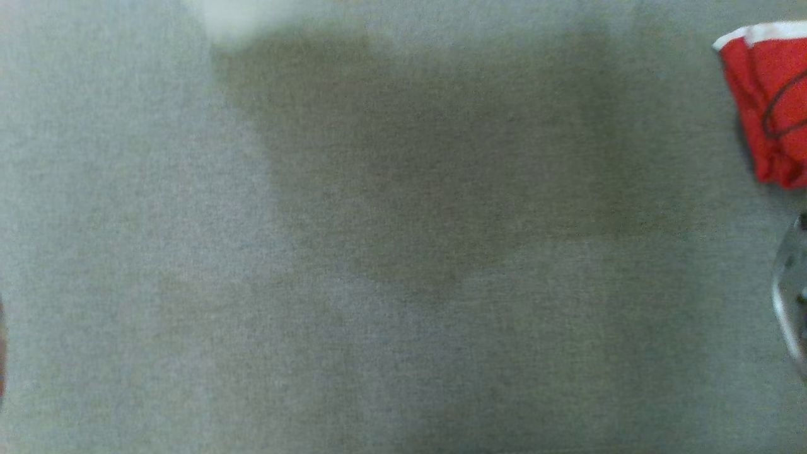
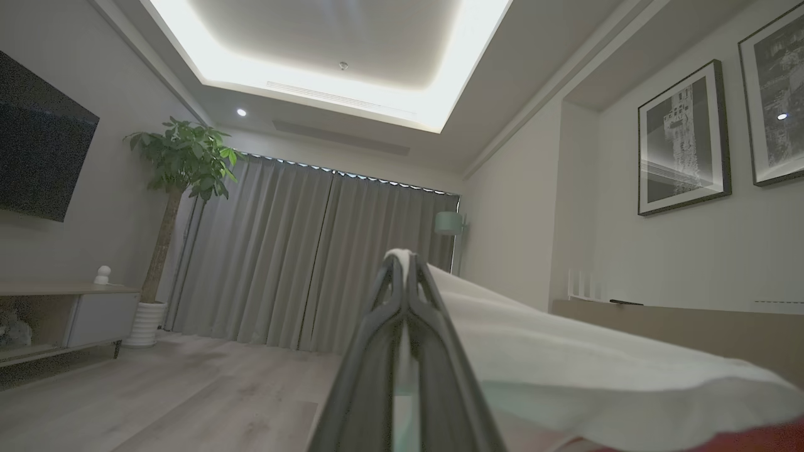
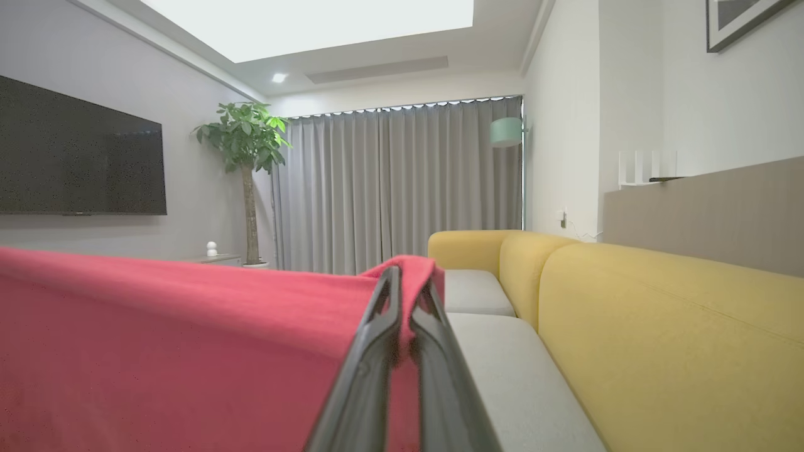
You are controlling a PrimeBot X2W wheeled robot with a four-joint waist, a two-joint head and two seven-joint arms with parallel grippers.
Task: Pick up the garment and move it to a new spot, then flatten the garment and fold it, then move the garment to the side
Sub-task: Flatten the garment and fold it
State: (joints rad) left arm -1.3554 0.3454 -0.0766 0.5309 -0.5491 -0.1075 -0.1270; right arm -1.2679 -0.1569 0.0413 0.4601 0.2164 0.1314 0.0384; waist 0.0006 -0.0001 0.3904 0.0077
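Garment (image 1: 772,101): red with white trim, held up between your grippers, almost wholly out of your head view.
Left gripper (image 2: 405,262): you're pinching its white edge tight.
Right gripper (image 3: 408,284): clamped on red cloth, yellow sofa (image 3: 659,326) right.

Open grey cushion (image 1: 403,265), garment (image 1: 770,94) held up in both grippers
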